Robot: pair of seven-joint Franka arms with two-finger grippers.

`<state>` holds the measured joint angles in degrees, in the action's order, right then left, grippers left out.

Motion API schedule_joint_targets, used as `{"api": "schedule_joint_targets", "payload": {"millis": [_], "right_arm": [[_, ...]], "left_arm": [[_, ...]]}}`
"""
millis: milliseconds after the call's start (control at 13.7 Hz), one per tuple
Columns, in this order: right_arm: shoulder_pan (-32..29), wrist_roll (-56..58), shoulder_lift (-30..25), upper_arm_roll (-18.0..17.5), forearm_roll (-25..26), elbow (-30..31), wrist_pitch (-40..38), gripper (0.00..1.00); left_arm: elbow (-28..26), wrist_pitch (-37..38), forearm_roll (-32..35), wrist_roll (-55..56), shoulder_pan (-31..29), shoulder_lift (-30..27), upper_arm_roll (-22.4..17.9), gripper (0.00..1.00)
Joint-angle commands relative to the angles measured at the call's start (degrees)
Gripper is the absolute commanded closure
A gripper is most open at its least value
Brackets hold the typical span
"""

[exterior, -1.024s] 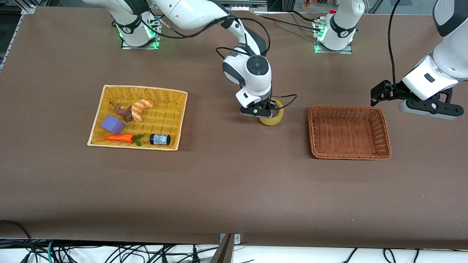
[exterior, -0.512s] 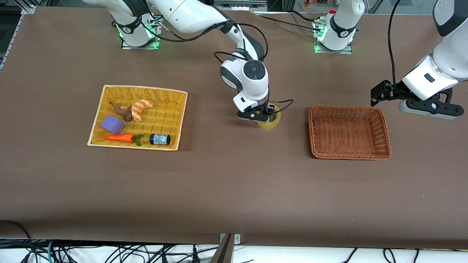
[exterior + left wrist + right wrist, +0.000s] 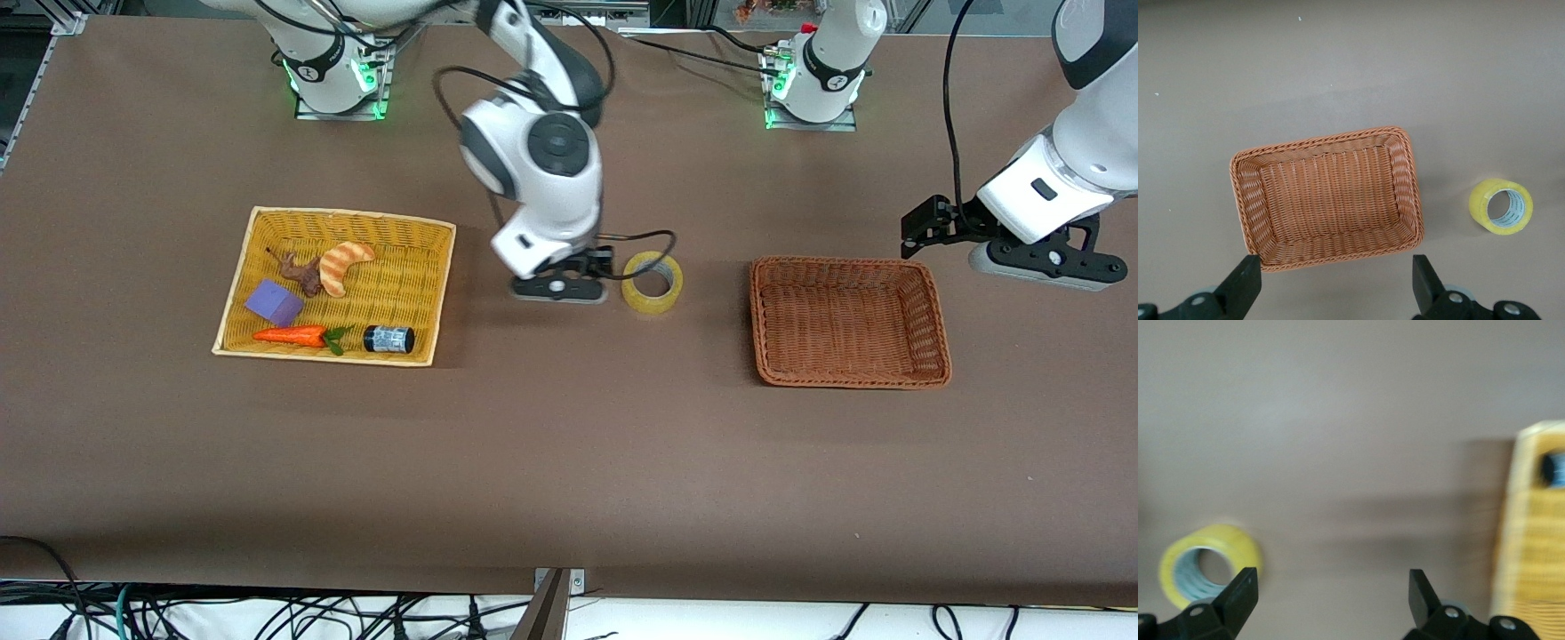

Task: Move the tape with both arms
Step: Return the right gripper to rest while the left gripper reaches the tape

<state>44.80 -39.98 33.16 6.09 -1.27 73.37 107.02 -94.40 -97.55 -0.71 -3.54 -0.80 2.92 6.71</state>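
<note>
Front view: the tape [image 3: 653, 282] lies flat on the bench [image 3: 569, 462] at frame centre, released. Right claw [image 3: 560, 289], spread wide and empty, is seen beside it; left claw [image 3: 1331, 280], equally wide and empty, waits over the brown basket [image 3: 847, 322]'s edge. A left-arm pickup is judged next.

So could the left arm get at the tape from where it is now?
Probably yes: the tape lies alone on bare table, only the empty brown basket between it and the open left hand.
</note>
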Motion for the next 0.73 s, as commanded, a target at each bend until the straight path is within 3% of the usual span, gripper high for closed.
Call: {"api": "schedule_joint_targets", "payload": {"millis": [0, 293, 439, 659], "right_arm": [[-7.51, 13.04, -13.7, 0.23, -0.49, 13.0, -2.42, 0.0], [-19.99, 32.92, -24.43, 0.15, -0.58, 18.57, -9.53, 0.0], [-23.43, 36.09, -28.13, 0.15, -0.14, 18.92, -13.41, 0.0], [-29.75, 45.58, -32.97, -1.08, 0.04, 20.76, -13.95, 0.0]], "left_arm": [[1.15, 0.78, -0.96, -0.51, 1.59, 2.16, 1.37, 0.0], [1.06, -0.79, -2.01, 1.32, 3.96, 11.81, 4.63, 0.0], [-1.21, -8.5, -6.39, 6.85, 5.37, 16.13, 5.07, 0.0], [-4.38, -13.0, -6.4, 10.9, 10.98, 19.57, 5.07, 0.0]]}}
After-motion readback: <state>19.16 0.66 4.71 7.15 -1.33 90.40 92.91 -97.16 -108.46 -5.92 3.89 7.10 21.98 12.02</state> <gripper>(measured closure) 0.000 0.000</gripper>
